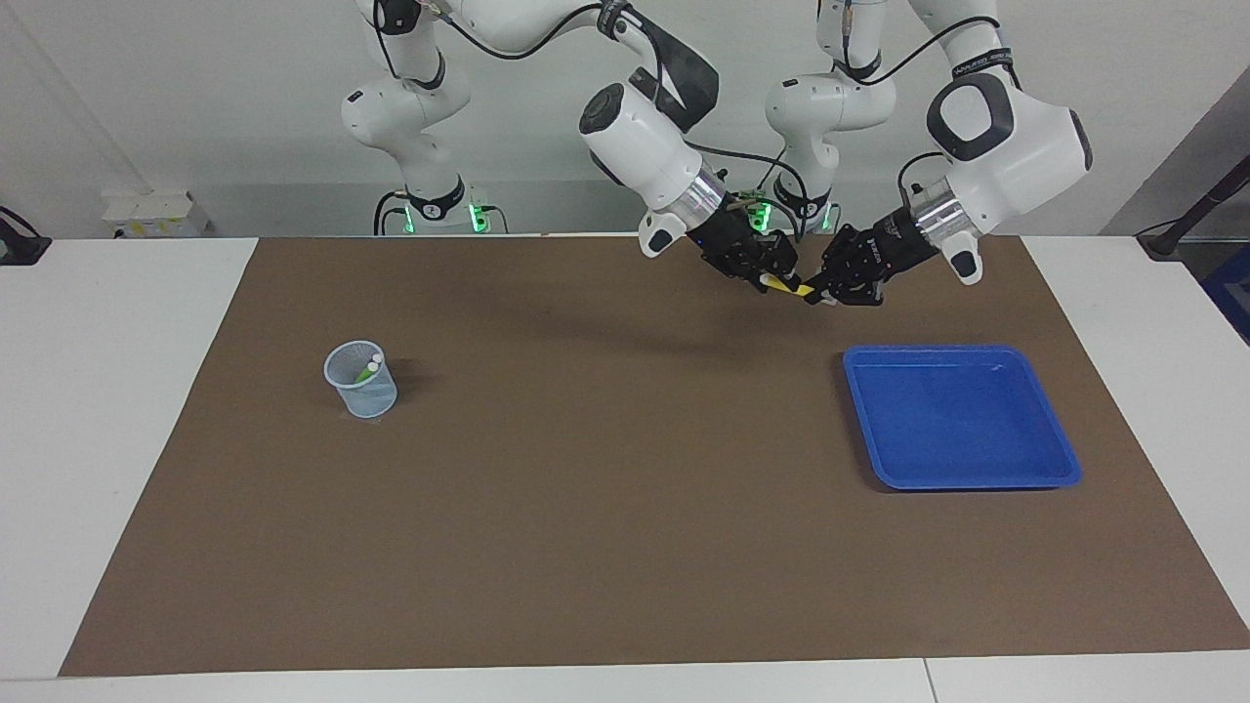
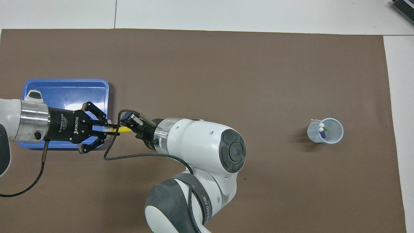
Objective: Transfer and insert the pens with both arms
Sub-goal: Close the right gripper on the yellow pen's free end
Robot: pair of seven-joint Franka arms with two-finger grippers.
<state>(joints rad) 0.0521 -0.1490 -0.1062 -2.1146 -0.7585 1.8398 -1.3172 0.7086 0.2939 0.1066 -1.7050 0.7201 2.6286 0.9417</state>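
Raised over the brown mat point(image 1: 586, 508), just off the edge of the blue tray point(image 1: 962, 350) that faces the right arm's end: a yellow pen point(image 1: 793, 288), lying nearly level and bridging the two arms. Clenched at one end by the left arm's point(image 1: 1006, 146) jaws, fingertips pinched on the barrel while the outer links splay wide (easy to misread as released). Met at the other end by the right arm's point(image 1: 635, 146) jaws, set right at the pen's tip; cannot tell whether gripping it or merely around it. Seen from overhead, left arm point(image 2: 32, 124) reaching in across the tray point(image 2: 64, 81), right arm point(image 2: 200, 145) bent back toward it, yellow pen point(image 2: 121, 129) showing in the short gap between them.

Tray resting flat on the mat toward the left arm's end of the desk point(image 1: 117, 439), close to the mat's edge there. Toward the right arm's end, a pale mesh cup point(image 1: 363, 391) standing upright, well apart from the tray, with a green pen point(image 2: 325, 128) and a purple pen point(image 2: 322, 134) in it, cap ends up. Between tray and cup, a broad stretch of bare mat; more bare mat farther from the robots, out to the mat's edge.
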